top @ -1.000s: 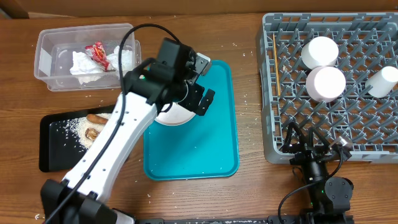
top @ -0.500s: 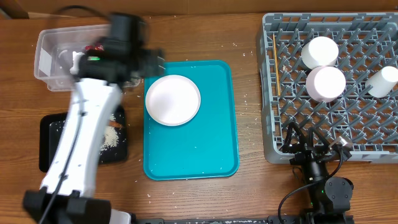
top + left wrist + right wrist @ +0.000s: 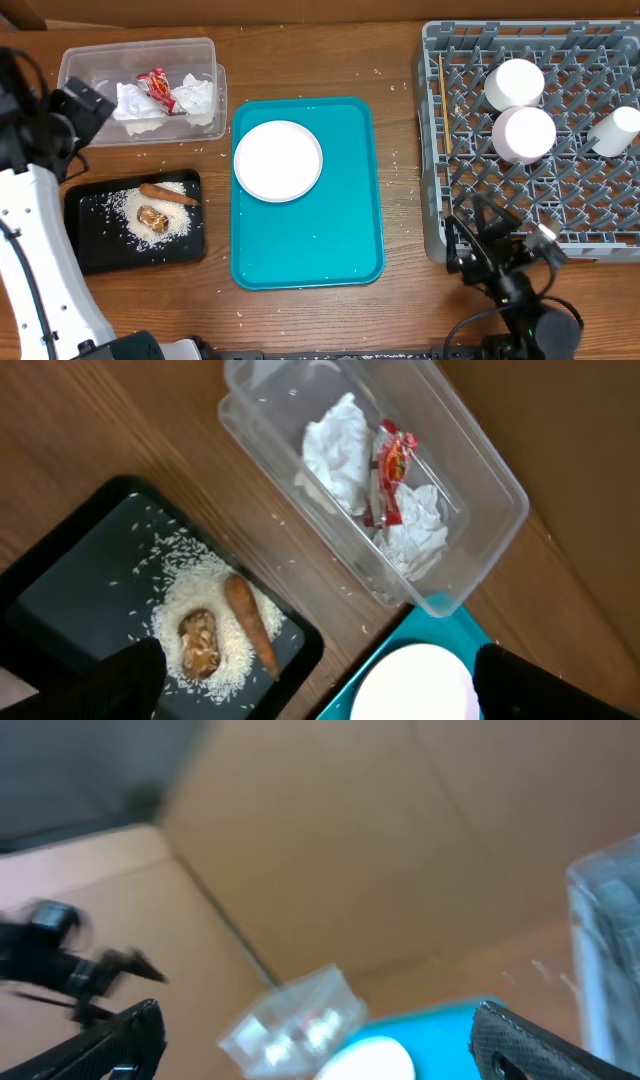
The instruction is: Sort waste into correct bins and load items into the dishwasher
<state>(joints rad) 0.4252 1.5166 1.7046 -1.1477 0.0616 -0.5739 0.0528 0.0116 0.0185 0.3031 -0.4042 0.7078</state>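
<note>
A white plate [image 3: 278,160] [image 3: 415,685] lies on the teal tray [image 3: 330,230]. The clear tub [image 3: 75,95] [image 3: 480,470] holds crumpled napkins [image 3: 135,102] [image 3: 335,448] and a red-and-silver wrapper [image 3: 160,85] [image 3: 390,465]. Rice [image 3: 130,210], a brown-orange food stick [image 3: 168,192] [image 3: 250,635] and a brown lump [image 3: 152,214] [image 3: 198,642] lie on the black tray [image 3: 100,250] [image 3: 60,590]. In the grey rack [image 3: 560,200] stand two upturned white dishes [image 3: 524,133], a cup [image 3: 615,128] and a thin wooden stick [image 3: 441,90]. My left gripper [image 3: 80,108] [image 3: 320,695] hangs open and empty high over the table's left side. Near the rack's front corner my right gripper [image 3: 478,235] [image 3: 325,1050] is open and empty.
The right wrist view is blurred; it shows the tub [image 3: 295,1020], the plate [image 3: 365,1062], the teal tray [image 3: 445,1018] and the rack's edge [image 3: 610,940]. Stray rice grains dot the wood around the trays.
My left arm has swung from over the plate to the far left, uncovering the tub, the black tray and the plate. The right arm has shifted slightly at the rack's front.
</note>
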